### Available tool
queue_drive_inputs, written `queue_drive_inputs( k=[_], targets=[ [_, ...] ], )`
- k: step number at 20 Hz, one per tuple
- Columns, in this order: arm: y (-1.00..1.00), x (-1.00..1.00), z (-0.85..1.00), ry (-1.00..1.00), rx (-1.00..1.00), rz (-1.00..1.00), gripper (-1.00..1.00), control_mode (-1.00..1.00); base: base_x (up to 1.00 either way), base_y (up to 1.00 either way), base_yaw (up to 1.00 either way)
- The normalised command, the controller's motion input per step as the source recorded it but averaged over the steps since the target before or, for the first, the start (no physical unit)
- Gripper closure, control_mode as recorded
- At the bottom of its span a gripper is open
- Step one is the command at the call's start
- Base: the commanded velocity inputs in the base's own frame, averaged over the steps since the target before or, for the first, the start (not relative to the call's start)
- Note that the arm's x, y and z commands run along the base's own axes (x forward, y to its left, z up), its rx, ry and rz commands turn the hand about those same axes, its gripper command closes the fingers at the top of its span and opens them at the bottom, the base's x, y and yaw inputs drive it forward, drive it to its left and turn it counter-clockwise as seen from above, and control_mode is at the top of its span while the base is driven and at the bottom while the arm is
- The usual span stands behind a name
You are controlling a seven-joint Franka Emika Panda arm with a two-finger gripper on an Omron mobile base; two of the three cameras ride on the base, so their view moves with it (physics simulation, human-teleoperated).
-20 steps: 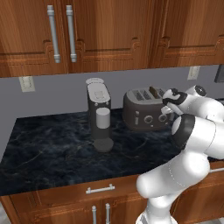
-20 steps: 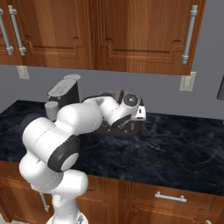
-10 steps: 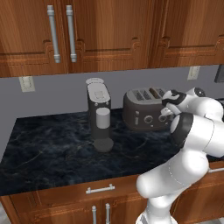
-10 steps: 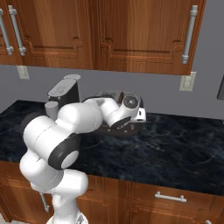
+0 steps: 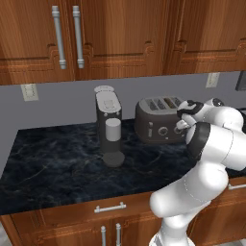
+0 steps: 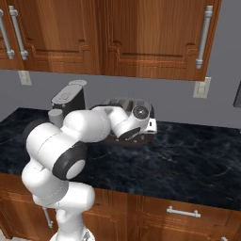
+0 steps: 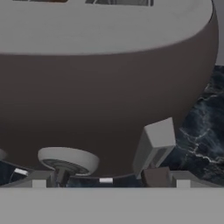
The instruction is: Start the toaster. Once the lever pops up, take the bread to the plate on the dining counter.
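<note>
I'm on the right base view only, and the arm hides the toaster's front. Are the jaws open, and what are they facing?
Observer: Open. In the hand view the gripper faces the toaster at close range, with nothing between its fingertips.
Operator: Any sign of the lever from there?
Observer: A grey block-shaped tab, likely the lever, juts from the toaster's wall just above the fingertip on the right of the hand view. I cannot tell whether they touch.
</note>
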Motion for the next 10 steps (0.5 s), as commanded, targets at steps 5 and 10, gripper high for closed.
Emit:
queue_drive_inputs(
  k=[5, 10],
  targets=[
    [0.0, 0.0, -0.11, 0.0, 0.0, 0.0, -1.0, -1.0, 0.0, 0.0, 0.0],
    [0.0, 0.0, -0.11, 0.02, 0.0, 0.0, -1.0, -1.0, 0.0, 0.0, 0.0]
  ],
)
